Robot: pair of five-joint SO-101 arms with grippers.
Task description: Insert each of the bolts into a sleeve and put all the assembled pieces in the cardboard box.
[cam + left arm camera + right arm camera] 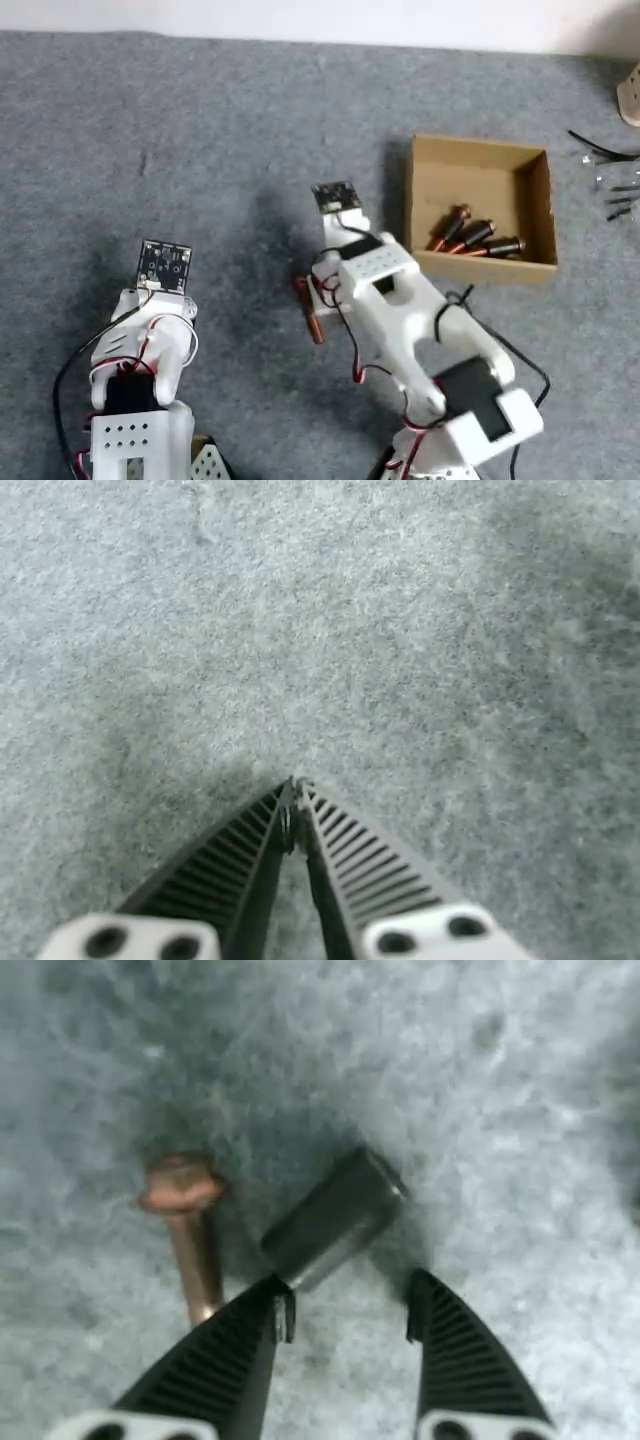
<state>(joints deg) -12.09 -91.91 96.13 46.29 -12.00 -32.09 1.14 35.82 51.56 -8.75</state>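
- You're looking at a grey cloth all around the cardboard box: fuzzy, matt, felt-like.
- The box itself is plain brown paperboard, dull and unprinted.
- Inside the box, the assembled pieces show coppery metal and dark sleeves with a faint sheen.
- Left of the box, the bolt is copper-toned metal.
- The sleeve beside it is dark, smooth and slightly glossy.
- Your right gripper and left gripper are ribbed, matt black plastic.
- The arm shells are smooth white plastic.
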